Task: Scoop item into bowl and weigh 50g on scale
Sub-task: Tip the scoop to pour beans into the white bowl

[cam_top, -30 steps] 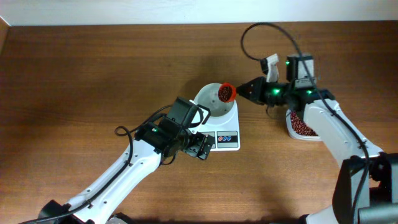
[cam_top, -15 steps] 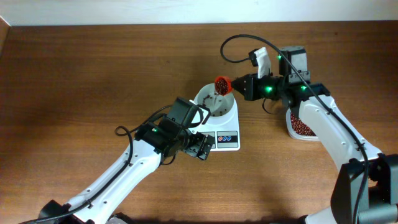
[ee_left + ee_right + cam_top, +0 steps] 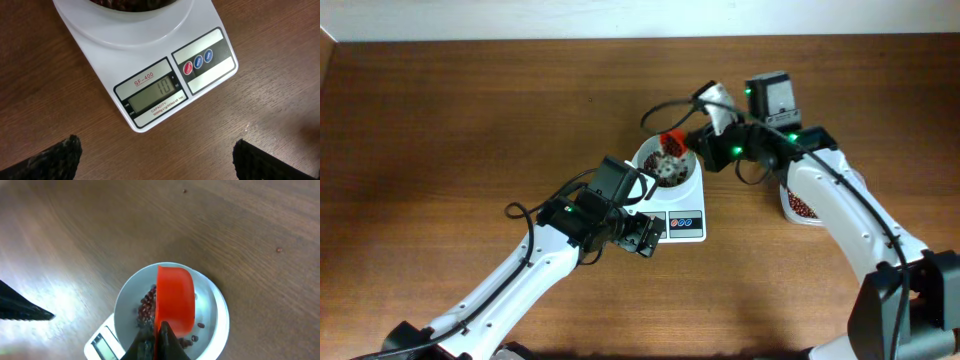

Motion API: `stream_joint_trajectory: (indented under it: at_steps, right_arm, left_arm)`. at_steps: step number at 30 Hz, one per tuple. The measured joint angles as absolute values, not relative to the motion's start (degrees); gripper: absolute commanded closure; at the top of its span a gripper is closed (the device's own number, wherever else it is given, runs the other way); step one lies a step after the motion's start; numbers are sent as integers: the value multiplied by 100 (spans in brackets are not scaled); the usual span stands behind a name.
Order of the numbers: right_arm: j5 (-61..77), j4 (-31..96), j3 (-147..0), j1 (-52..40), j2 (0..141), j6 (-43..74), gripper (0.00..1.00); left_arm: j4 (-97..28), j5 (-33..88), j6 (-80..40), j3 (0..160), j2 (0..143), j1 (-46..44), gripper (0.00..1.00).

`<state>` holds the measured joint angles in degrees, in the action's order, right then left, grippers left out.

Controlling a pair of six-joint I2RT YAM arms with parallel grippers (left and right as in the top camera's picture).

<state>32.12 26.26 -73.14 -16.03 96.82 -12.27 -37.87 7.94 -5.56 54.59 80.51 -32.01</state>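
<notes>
1. Red plastic: the scoop [image 3: 174, 297] is tipped mouth-down over the bowl [image 3: 210, 305], its handle pinched in my right hand [image 3: 157, 339], which is clamped fully closed on it.
2. Beans [image 3: 147, 305] lie loose on the bowl's floor, a thin scatter rather than a heap. The bowl sits on the scale [image 3: 120, 55], mid-table.
3. My left hand [image 3: 645, 237] hangs wide open just in front of the scale, holding nothing, its camera on the display [image 3: 155, 92].
4. I judge the step to be emptying a scoopful. The display seems to read 10, so the weight looks well short of target.
5. Next I would level the scoop, lift it clear of the rim and swing right to the tub [image 3: 803, 208] for more. That calls for a clean rise first, so that the scoop does not catch the bowl and nudge it off the scale.
6. Room: bare table [image 3: 470, 120] lies all round the scale. The tub is near on the right, partly under my right forearm, so the swing is short. My left hand is close to the scale's front corner, and I should avoid bumping it.
</notes>
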Motion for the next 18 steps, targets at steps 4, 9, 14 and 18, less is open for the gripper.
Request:
stream_joint_trajectory:
  at_steps: [4,9,14,18]
  right_arm:
    - [2969,2681,-7314,-1693,9655,-1671,96]
    - [2928,2729,-7314,-1693,9603,-2250,96]
    - [2891,2744,-7319,-1693,9515,-2880,96]
    - [2888,2746,-7319,-1693,9498,-3212,96]
  left_arm:
    - [-3787,794,-556,5459,8051,-3201,1]
    - [-3787,794,-556,5459,8051,-3201,1]
    - [-3787,794,-556,5459,8051,-3201,1]
    - [-3787,794,-556,5459,8051,-3201,1]
